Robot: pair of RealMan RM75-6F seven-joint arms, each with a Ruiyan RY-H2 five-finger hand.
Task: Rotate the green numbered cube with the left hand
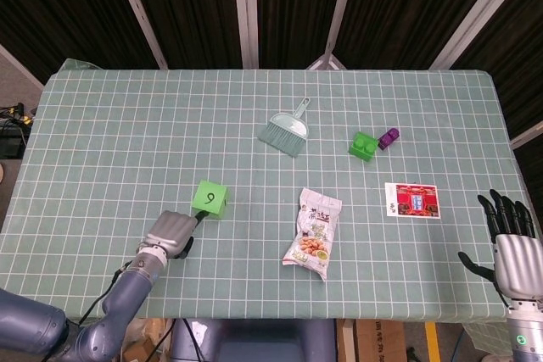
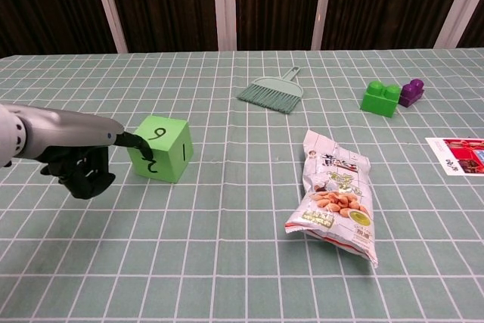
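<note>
One extended finger of the left robot hand (image 2: 83, 160) touches the near-left face of the green numbered cube (image 2: 161, 149), the other fingers curled under and holding nothing. The cube sits on the table (image 1: 110, 125), left of the snack bag (image 2: 336, 194) and in front of the small brush (image 2: 272, 90). To turn it cleanly, push off-centre near a corner, low and gently, so it pivots rather than slides. The right robot hand (image 1: 512, 247) hangs open, far right of the cube.
</note>
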